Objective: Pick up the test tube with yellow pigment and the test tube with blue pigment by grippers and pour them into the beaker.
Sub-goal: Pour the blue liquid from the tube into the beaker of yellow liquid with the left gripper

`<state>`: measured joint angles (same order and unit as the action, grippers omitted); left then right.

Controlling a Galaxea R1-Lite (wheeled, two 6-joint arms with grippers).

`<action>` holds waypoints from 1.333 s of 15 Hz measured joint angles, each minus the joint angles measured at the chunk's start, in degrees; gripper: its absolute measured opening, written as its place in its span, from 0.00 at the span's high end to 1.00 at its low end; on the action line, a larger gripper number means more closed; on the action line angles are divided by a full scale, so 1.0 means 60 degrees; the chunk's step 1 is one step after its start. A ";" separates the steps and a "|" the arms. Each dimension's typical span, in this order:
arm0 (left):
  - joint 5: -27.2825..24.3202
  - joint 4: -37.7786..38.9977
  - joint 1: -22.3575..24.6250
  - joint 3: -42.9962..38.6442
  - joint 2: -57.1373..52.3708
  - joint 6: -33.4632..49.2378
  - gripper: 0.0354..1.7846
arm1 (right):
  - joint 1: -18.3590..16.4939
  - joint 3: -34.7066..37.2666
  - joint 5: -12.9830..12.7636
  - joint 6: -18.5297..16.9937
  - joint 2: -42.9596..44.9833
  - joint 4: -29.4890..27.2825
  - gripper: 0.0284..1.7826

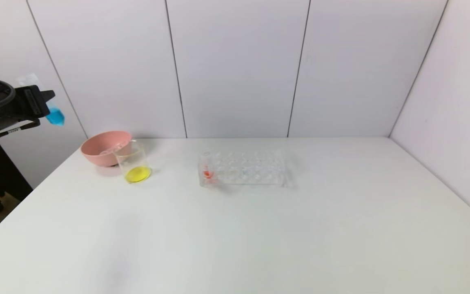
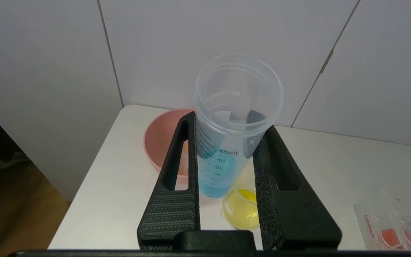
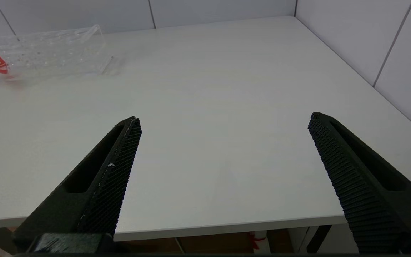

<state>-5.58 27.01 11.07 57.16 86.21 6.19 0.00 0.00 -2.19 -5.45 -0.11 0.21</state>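
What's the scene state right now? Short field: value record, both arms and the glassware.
left gripper: shut on the blue-pigment tube, held in the air to the left of the table, above and left of the pink bowl
right gripper: open, empty, hanging over the bare near right part of the table
beaker: upright in front of the pink bowl, yellow liquid at the bottom
tube rack: mid-table, holds the red-liquid tube at its left end
blue pour: not yet done

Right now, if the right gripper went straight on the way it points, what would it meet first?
Probably nothing: the right gripper is open, pointing across bare table. The rack lies off to one side, though depth is uncertain.
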 joint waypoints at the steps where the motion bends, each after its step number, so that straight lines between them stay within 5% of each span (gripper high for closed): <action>1: 0.0000 0.0059 0.0020 0.0018 0.0057 0.0006 0.76 | 0.0000 0.0000 0.0000 0.0004 0.0000 -0.0004 0.04; 12: -0.2166 0.0035 0.0792 0.0906 0.1461 -0.0453 0.76 | 0.0000 0.0000 0.0000 0.0004 0.0000 -0.0004 0.04; 20: -0.5187 -0.0957 0.1508 0.3791 0.3592 -0.2523 0.76 | 0.0000 0.0000 0.0000 0.0004 0.0000 -0.0004 0.04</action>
<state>-36.71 21.27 20.11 79.91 107.76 -8.95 0.00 0.00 -2.19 -5.42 -0.11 0.18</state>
